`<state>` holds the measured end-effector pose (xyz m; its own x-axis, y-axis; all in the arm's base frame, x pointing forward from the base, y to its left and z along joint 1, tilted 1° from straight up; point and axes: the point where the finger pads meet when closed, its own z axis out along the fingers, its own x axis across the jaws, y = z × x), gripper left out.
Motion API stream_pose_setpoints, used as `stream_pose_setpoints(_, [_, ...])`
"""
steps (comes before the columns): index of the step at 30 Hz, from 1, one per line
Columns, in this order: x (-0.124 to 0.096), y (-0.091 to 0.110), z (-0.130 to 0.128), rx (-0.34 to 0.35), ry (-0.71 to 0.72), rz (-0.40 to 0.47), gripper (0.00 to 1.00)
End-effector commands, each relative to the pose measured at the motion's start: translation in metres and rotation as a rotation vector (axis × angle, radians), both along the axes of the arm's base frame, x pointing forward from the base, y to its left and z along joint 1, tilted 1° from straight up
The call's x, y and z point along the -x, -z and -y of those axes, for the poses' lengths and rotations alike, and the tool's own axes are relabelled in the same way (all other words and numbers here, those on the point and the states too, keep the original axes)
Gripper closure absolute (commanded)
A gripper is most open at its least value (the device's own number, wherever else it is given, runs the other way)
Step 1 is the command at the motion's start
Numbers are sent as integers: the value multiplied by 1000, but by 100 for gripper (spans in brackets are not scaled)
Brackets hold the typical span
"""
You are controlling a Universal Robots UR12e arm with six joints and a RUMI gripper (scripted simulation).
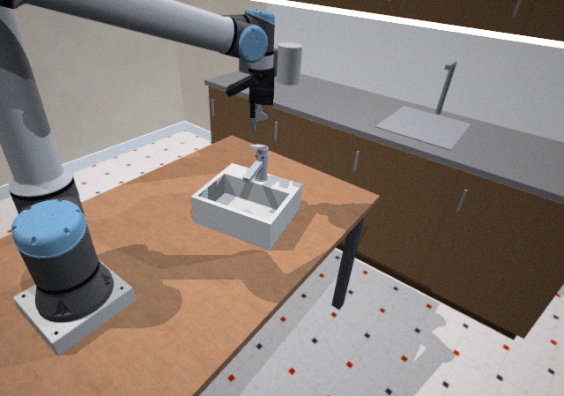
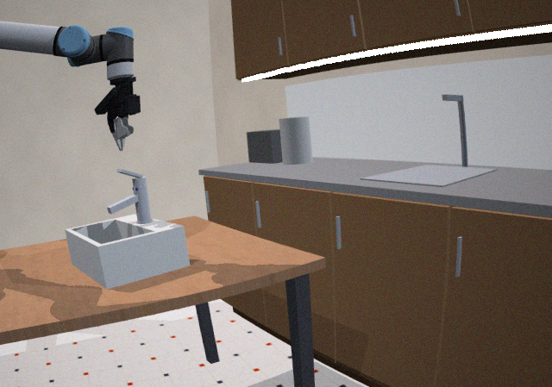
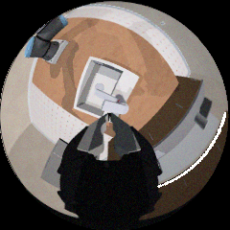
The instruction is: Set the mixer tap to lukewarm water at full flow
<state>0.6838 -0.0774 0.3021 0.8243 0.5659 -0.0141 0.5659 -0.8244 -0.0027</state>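
Note:
The silver mixer tap (image 1: 263,171) (image 2: 142,207) stands upright on the rear ledge of the white basin (image 1: 227,224) (image 2: 145,259). Its spout (image 1: 251,173) (image 2: 121,204) (image 3: 102,89) reaches out over the bowl. The lever (image 1: 259,146) (image 2: 128,173) (image 3: 115,106) appears to point straight out over the spout, tip tilted upward; the exact lift is hard to tell. A blue dot (image 2: 136,189) shows on the body; the red dot is tiny in the top view. My gripper (image 1: 253,128) (image 2: 120,149) (image 3: 109,113) is shut and empty, pointing down above the lever, not touching it.
The basin sits on the wooden table (image 1: 204,314) (image 2: 249,251). The arm's base stands at the table's other end. Behind are a grey counter (image 1: 345,104) (image 2: 338,173) with a grey cylinder (image 1: 289,63) (image 2: 296,140) and a second, taller faucet (image 1: 445,88) (image 2: 462,131).

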Motion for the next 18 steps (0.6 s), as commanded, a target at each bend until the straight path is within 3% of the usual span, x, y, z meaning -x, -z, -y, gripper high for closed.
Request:
stream_pose_setpoints(1, [-1,-2,0,-13,-271,2,100])
stream_pose_setpoints(18, [-2,-4,6,-19,-794,1,100])
